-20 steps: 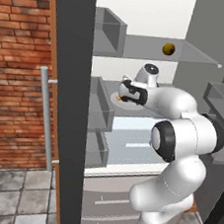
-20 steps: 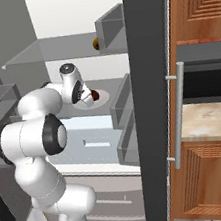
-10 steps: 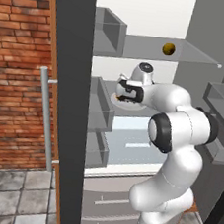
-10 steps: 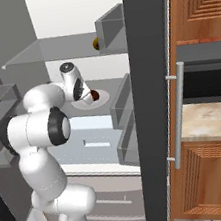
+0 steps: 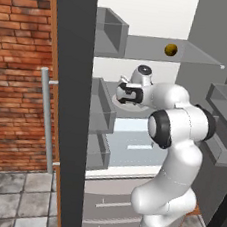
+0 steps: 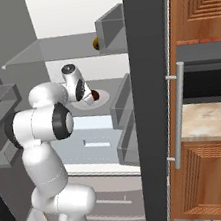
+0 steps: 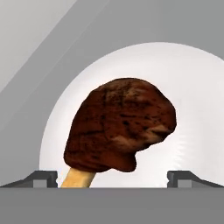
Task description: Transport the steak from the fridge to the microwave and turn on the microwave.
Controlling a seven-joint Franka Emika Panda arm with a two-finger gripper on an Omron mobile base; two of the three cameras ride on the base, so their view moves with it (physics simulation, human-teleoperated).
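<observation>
Inside the fridge, under the glass shelf, our hand hangs spread wide over the steak, which lies on a white plate.

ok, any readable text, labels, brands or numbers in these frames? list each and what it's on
None readable in any view.
The fridge shelves, bins and drawers carry no label or brand.
The steak and the white plate under it are unmarked.
The yellow ball on the upper shelf is plain.
The robot's hand and white arm show no lettering.
The brick wall and wooden cabinet have no signs.
</observation>
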